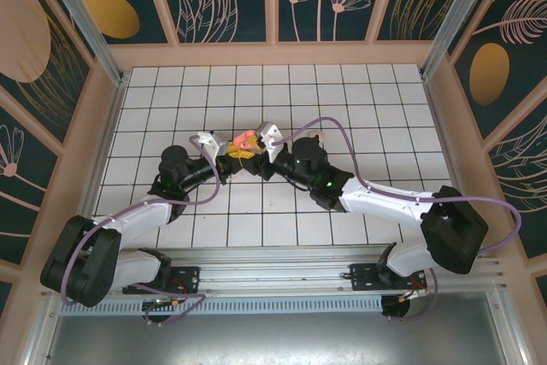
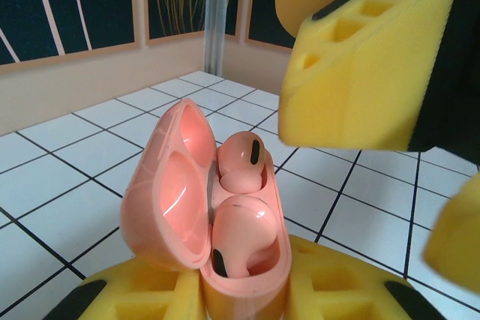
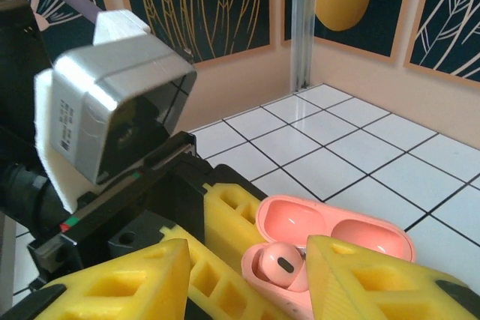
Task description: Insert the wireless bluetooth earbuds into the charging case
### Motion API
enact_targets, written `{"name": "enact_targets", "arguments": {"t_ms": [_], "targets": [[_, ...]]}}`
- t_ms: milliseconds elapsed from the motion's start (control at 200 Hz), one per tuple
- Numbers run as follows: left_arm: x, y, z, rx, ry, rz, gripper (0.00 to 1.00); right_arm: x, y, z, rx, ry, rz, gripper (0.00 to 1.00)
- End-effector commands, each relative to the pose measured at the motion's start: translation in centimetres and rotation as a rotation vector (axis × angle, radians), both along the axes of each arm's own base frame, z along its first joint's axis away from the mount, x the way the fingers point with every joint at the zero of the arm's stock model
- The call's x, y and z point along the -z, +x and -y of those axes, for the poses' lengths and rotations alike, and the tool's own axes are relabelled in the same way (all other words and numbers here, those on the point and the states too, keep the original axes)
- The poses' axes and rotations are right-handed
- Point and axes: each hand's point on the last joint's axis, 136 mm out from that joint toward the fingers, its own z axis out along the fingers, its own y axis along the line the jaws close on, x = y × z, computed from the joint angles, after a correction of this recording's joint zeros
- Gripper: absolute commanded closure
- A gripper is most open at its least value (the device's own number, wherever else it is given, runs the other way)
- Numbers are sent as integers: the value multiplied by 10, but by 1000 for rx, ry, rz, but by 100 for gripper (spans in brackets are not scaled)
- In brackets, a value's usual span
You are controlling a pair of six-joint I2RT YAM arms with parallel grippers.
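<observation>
The salmon-pink charging case stands open, its lid swung to the left. My left gripper is shut on its lower shell between yellow fingers. Both pale pink earbuds lie in the case's wells, one nearer and one farther. My right gripper is open, its yellow fingers standing apart on either side of the case, where one earbud shows. From above, the case sits between the left gripper and the right gripper.
The white grid table is bounded by peach walls with dark floral panels. An aluminium post stands in the far corner. The left wrist's silver camera block hangs close to my right fingers.
</observation>
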Motion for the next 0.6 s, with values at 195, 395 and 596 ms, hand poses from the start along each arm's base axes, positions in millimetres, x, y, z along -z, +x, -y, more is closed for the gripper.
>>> {"name": "enact_targets", "arguments": {"t_ms": [195, 395, 596], "targets": [[-19, -6, 3, 40, 7, 104, 77, -45, -13, 15, -50, 116, 21, 54], [-15, -12, 6, 78, 26, 125, 77, -59, -13, 32, -81, 146, -30, 52], [-15, -19, 10, 128, 37, 139, 77, -58, -6, 48, -165, 142, -168, 48]]}}
